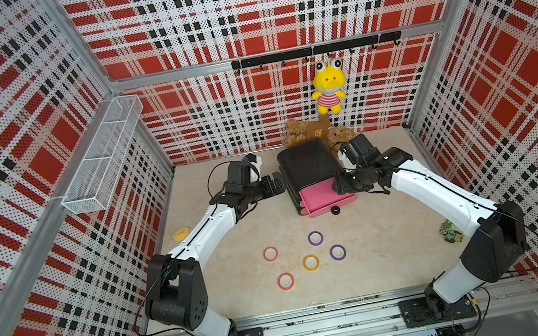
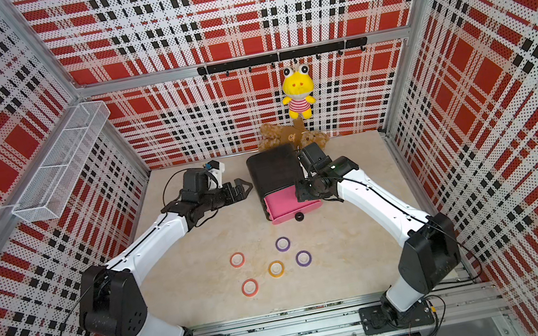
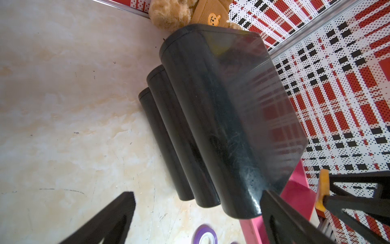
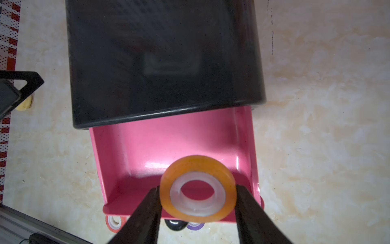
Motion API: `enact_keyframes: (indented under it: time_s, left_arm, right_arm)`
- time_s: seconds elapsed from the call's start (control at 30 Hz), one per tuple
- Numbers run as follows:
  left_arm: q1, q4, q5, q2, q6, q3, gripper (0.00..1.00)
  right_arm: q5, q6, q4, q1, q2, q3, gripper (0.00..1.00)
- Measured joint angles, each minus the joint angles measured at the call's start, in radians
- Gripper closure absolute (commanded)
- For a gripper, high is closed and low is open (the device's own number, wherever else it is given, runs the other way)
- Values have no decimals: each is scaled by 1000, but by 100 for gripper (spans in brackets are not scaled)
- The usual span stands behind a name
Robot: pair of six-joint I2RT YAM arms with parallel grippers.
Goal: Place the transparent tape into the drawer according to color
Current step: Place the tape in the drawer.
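The right arm reaches forward with its elbow bent, and the right end effector (image 4: 197,189) is clamped on a yellow-orange transparent tape ring with a pale core (image 4: 198,163), held over the pulled-out top pink drawer (image 4: 168,143) of the small black cabinet (image 4: 164,59). The left arm stretches level toward the cabinet's side (just short of it in both top views), with the left end effector (image 2: 243,187) spread wide above the marbled beige bench (image 1: 384,238).

Black cabinet (image 4: 164,59), pink drawer (image 4: 147,147), black knob (image 1: 335,210). In my right gripper (image 4: 197,188), a yellow-orange tape ring (image 4: 197,166) with a pale core; my fingers (image 4: 145,215) black. In front of the cabinet: two red rings (image 1: 270,254) (image 1: 285,281), two purple rings (image 1: 315,238) (image 1: 337,252), one yellow-orange ring (image 1: 310,263), on beige marbled table (image 1: 244,293). Walls (image 1: 269,8) red-white-black plaid, dotted.
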Motion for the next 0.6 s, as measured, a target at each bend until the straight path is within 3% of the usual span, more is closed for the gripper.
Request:
enact_keyframes:
  time_s: [0.07, 0.2, 0.6]
  left_arm:
    - [0, 0, 0, 0, 0, 0, 0]
    - [0, 0, -3, 0, 0, 0, 0]
    - [-29, -14, -64, -64, -3, -39, 0]
  right_arm:
    - [0, -6, 2, 1, 12, 9, 42]
    - [0, -16, 4, 5, 37, 34, 31]
    - [1, -26, 16, 7, 32, 55, 20]
